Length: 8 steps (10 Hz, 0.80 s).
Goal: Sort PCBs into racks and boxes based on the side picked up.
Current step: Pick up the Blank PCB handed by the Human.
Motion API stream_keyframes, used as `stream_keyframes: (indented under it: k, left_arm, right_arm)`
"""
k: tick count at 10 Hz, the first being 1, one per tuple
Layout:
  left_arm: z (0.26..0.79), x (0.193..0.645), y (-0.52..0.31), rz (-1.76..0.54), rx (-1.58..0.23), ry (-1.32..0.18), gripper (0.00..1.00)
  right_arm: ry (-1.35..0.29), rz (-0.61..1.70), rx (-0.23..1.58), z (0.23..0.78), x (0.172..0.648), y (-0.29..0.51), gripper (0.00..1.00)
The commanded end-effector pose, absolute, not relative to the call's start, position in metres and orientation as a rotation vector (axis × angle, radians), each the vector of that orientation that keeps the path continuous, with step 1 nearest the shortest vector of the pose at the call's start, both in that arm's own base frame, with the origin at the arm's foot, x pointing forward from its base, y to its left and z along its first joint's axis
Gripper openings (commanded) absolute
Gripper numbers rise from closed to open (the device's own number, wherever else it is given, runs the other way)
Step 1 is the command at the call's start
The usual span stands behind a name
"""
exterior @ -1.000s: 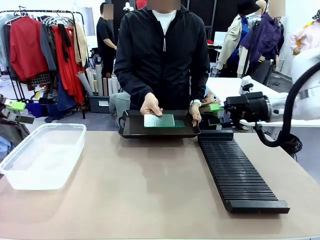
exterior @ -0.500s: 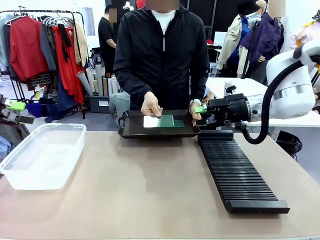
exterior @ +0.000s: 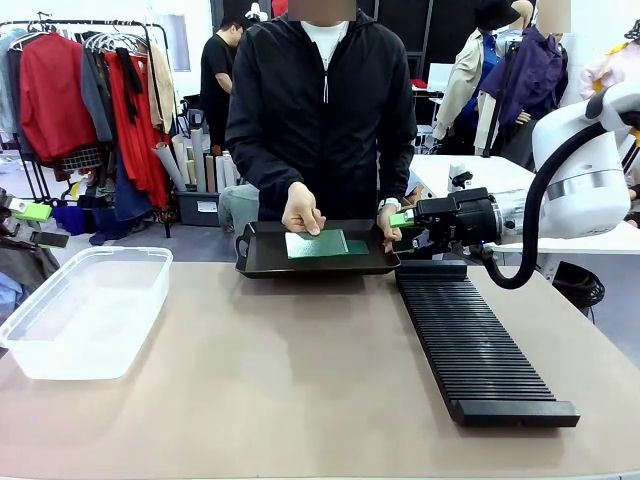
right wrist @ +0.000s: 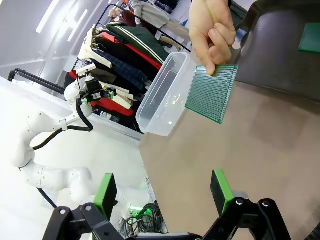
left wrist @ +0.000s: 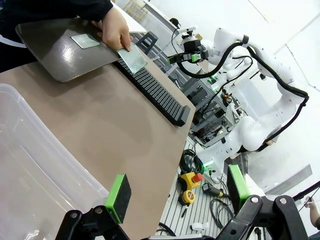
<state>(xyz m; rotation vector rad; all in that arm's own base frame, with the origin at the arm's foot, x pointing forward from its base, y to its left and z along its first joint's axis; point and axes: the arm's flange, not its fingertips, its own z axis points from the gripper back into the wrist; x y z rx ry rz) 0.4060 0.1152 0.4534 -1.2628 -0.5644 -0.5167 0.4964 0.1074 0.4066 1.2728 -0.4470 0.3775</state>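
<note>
Held PCB: thin green rectangular PCB [right wrist: 212, 94], its face a fine dotted grid, pinched at one corner by a person's hand [right wrist: 212, 30]. It hangs tilted above the counter, beside the tray's edge and to the left of the rack.
Tray PCB: second green board [exterior: 318, 243] lying flat in the tray, glossy with a pale glare at one end; the person's other hand [exterior: 302, 212] holds the tray's edge.
Tray: shallow dark tray [exterior: 250, 262] with a raised rim and a looped handle, at the counter's far edge.
Right gripper [right wrist: 163, 190]: jaws spread wide, green pads well apart, nothing between them; the held board is ahead of them, not touching.
Rack: long, low black rack [exterior: 475, 340], ribbed with many narrow parallel slots, running from beside the tray toward the robot.
Box: translucent clear plastic tub [exterior: 85, 310], rounded corners and a rolled rim, on the counter's left side, well apart from the rack.
Left gripper [left wrist: 177, 192]: jaws spread and holding nothing, above the tub's near wall.
Counter: smooth matte tan surface [exterior: 300, 370].
</note>
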Motion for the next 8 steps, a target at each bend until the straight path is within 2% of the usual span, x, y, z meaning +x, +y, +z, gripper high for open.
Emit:
stream_keyframes:
  k: [1,3,8]
  left_arm:
    - [0.455,0.406,0.116,-0.519,-1.264,-0.568,1.00]
    - [0.455,0.406,0.116,-0.519,-1.264,-0.568,1.00]
    - [0.455,0.406,0.116,-0.519,-1.264,-0.568,1.00]
  right_arm:
    - [-0.445,0.383,1.279,0.410,0.494,0.107,1.00]
    - [-0.447,0.378,1.273,0.407,0.496,0.107,1.00]
    - [-0.454,0.395,1.380,0.378,0.544,0.118,1.00]
